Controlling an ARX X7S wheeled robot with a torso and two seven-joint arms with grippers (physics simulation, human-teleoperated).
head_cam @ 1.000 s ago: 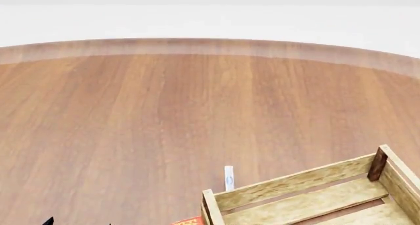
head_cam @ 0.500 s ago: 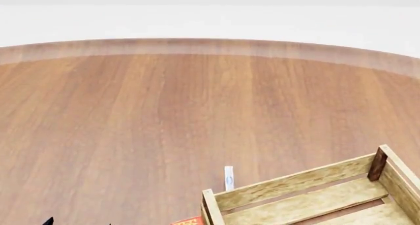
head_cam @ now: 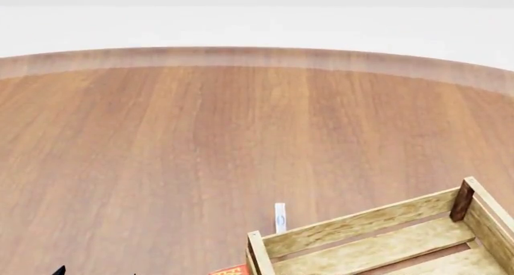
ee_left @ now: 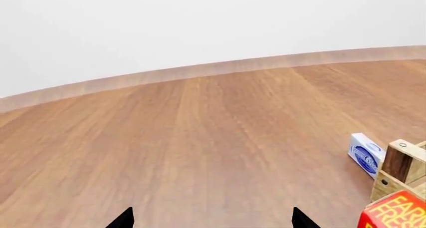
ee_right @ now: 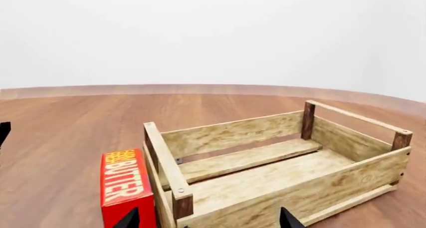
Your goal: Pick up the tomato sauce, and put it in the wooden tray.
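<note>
Since no view shows the tomato sauce, we cannot place it; both pincers hang spread and empty, the wooden tray (ee_right: 280,173) at the right pincer's (ee_right: 207,219) twelve o'clock.

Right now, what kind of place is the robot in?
Probably a simulated tabletop with groceries, not a real room. A big round wooden table sits against blank white walls, holding a wooden tray, a red butter box beside it, and a small blue-and-white box.

wooden tray (ee_right: 266,175), slatted (upright), holding nothing
</note>
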